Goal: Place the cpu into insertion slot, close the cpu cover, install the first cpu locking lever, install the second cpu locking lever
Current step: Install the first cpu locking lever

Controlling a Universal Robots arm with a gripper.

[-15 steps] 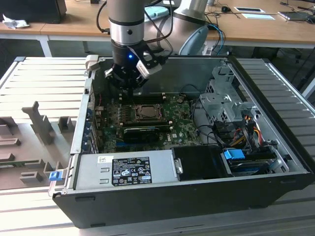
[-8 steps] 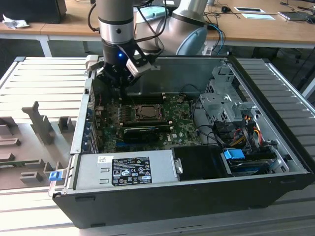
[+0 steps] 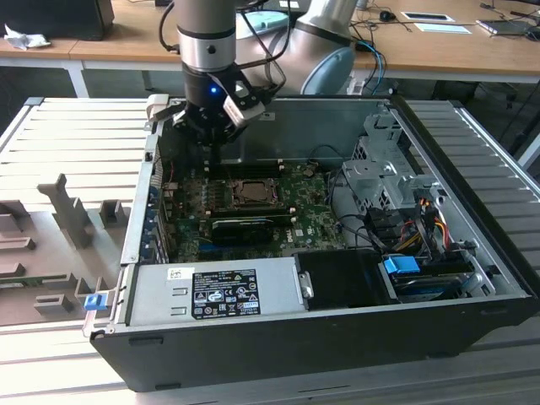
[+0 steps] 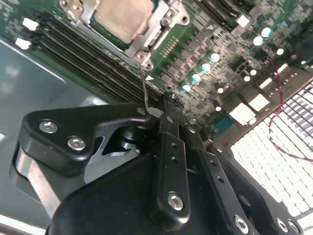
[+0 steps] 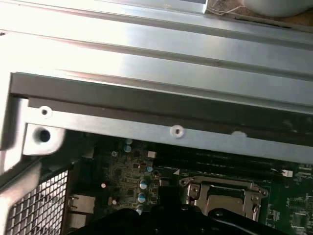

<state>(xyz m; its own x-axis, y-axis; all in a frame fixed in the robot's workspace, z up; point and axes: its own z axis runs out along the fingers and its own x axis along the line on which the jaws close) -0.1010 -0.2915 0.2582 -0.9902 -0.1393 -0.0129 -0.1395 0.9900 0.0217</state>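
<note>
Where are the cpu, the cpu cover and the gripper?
cpu [image 4: 122, 17], second wrist view, on its pale metal top.
cpu cover [image 4: 157, 27], second wrist view, on its frame edge.
gripper [image 4: 164, 110], second wrist view, at its fingertips.

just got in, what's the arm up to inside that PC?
The arm's pincer is down inside the open computer case, just off the insertion slot. In the second wrist view the cpu sits in the socket with the cpu cover closed over it, and the pincer meets a thin wire locking lever at the socket's corner.
</note>
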